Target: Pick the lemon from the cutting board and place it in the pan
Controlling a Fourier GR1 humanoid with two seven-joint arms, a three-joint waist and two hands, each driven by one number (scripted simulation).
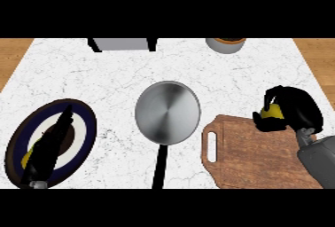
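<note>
Clasping the lemon (273, 112) in the right hand (296, 108), fingers and thumb curled close, only a yellow patch showing. Held over the cutting board's (262, 155) far right edge, likely raised to clear it for the carry. Needs a leftward move to the bare pan (167, 113) just beside the board. Farther left, rests the left hand (49, 142) open over a plate (82, 146).

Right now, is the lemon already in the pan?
No: the pan holds nothing, and the right hand is curled round the lemon at the cutting board's far edge.
</note>
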